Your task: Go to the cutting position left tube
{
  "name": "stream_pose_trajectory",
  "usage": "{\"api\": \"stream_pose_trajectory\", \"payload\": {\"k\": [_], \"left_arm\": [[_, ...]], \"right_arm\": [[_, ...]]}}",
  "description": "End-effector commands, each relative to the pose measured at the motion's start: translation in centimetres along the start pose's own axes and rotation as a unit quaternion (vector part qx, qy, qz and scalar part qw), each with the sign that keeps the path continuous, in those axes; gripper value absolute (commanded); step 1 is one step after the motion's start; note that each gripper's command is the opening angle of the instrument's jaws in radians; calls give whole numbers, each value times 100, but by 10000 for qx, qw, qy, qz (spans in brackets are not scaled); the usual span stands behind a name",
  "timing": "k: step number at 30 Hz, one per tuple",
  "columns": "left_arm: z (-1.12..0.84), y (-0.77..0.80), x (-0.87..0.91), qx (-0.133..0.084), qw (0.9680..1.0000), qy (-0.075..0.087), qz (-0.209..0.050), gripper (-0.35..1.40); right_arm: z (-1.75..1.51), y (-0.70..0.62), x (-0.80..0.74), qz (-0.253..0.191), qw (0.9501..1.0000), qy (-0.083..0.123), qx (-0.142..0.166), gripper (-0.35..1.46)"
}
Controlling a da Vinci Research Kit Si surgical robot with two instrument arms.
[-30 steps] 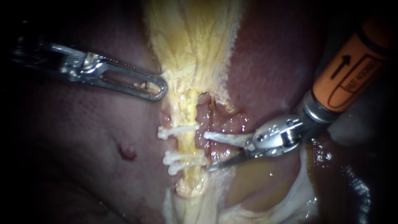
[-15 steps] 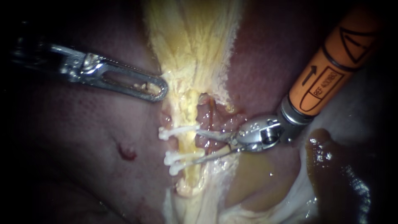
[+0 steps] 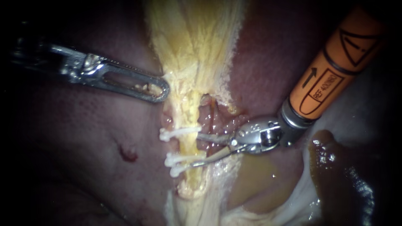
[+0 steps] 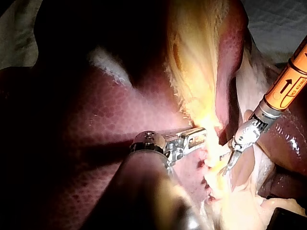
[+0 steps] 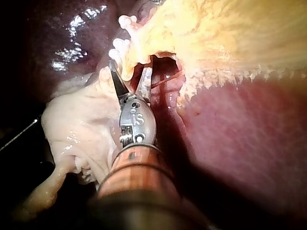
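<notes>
The left tube (image 3: 190, 147) is a pale yellow strand running down from the gallbladder's yellow tissue (image 3: 197, 50). One white clip (image 3: 178, 133) crosses it above, and two white clips (image 3: 182, 163) lie close together below. My right instrument (image 3: 197, 150) comes in from the upper right on an orange shaft. Its two thin blades stand open, the upper tip at the tube's right edge just under the upper clip, the lower tip across the tube's front at the lower pair. In the right wrist view the tube's edge lies between the blades (image 5: 130, 72). My left instrument (image 3: 161, 90) has its windowed jaws shut on the yellow tissue's left edge.
Dark red liver (image 3: 83, 138) lies all around, with a small raw red spot (image 3: 127, 154). A thin reddish strand (image 3: 212, 115) runs just right of the clipped tube. Smooth brown tissue lies under the right instrument, and pale wet tissue (image 3: 293, 205) lies lower right.
My right instrument has moved slightly left, bringing its lower blade from just right of the tube across its front at the lower clips. The left instrument has held still.
</notes>
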Motion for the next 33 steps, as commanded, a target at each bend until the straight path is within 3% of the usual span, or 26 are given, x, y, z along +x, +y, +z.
{"api": "stream_pose_trajectory", "payload": {"k": [1, 8, 17, 33], "left_arm": [[1, 0, 0, -4, 10000, -2, -3, -35], [3, 0, -1, -9, 10000, -5, -6, -35], [7, -1, -3, 7, 10000, 7, -12, -35], [10, 0, -4, 7, 10000, 7, -12, -35]], "right_arm": [[3, -1, 3, -12, 10000, 38, 56, 144], [28, 0, 23, 57, 9990, 270, 357, 142], [47, 11, 36, 90, 9966, 617, 547, 140], [59, 16, 45, 266, 9932, 1021, 494, 139]]}}
